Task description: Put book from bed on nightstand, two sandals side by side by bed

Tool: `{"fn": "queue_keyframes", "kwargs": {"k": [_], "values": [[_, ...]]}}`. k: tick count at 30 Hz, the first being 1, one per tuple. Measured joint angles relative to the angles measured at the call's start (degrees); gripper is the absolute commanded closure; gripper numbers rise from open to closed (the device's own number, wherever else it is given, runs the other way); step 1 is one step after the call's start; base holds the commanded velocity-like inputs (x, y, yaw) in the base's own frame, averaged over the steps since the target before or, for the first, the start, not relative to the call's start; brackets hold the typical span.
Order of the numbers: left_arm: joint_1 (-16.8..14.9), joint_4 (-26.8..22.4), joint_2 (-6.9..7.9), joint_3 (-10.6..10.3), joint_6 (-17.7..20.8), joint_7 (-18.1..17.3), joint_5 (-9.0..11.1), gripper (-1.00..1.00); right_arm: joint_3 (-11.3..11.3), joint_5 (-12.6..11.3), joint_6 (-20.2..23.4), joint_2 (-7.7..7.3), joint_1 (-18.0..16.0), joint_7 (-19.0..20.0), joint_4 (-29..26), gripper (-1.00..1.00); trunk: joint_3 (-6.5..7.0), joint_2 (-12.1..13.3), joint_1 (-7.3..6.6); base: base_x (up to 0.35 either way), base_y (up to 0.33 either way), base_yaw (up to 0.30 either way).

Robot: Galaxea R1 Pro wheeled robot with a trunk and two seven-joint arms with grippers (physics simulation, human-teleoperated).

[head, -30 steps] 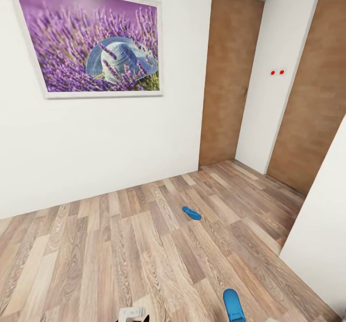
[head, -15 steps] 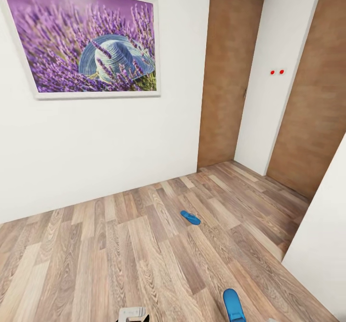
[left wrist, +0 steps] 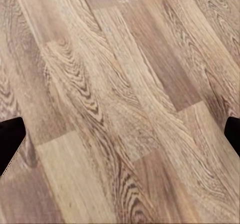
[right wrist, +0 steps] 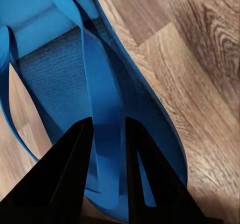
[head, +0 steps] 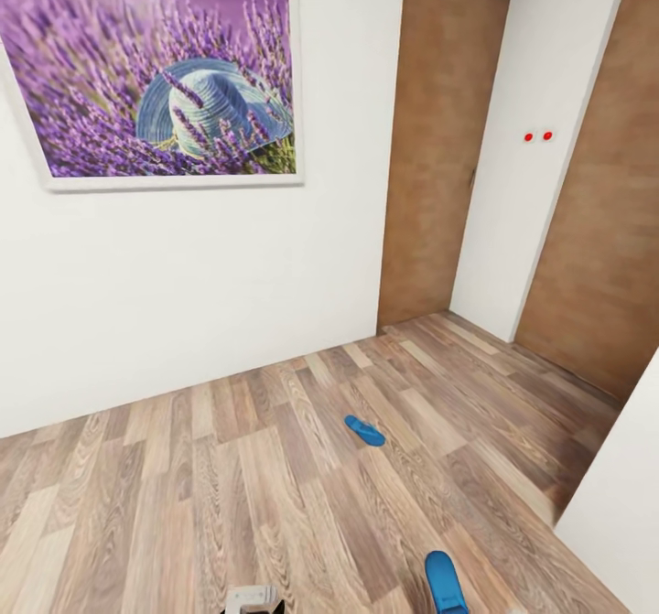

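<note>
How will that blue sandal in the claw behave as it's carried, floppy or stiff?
Probably a bit floppy: the right claw pinches only a thin strap of the held sandal, so the sole may dangle and swing. It looks thin and foam-like, so likely light. The strap could slip, since the fingers grip a narrow band.

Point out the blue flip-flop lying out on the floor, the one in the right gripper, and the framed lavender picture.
Blue flip-flop on the wood-plank floor (head: 364, 431): head view, middle of its sole.
Blue flip-flop held by the right gripper (right wrist: 60, 83): right wrist view, its footbed.
Framed lavender picture (head: 156, 74): head view, the hat in it.
</note>
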Motion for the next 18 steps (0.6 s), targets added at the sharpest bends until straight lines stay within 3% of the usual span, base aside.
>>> {"fn": "queue_keyframes", "kwargs": {"k": [12,18], "values": [[0.00,0.00,0.00,0.00,-0.01,0.00,0.00,-1.00,0.02,0.01,0.00,-0.03,0.00,-0.01,0.00,1.00,0.00,0.00,0.00,0.317,0.000,-0.119],[0.00,0.00,0.00,0.00,-0.01,0.00,0.00,-1.00,-0.04,-0.01,0.00,-0.01,0.00,0.02,0.00,1.00,0.00,0.00,0.03,0.124,0.000,-0.010]]}}
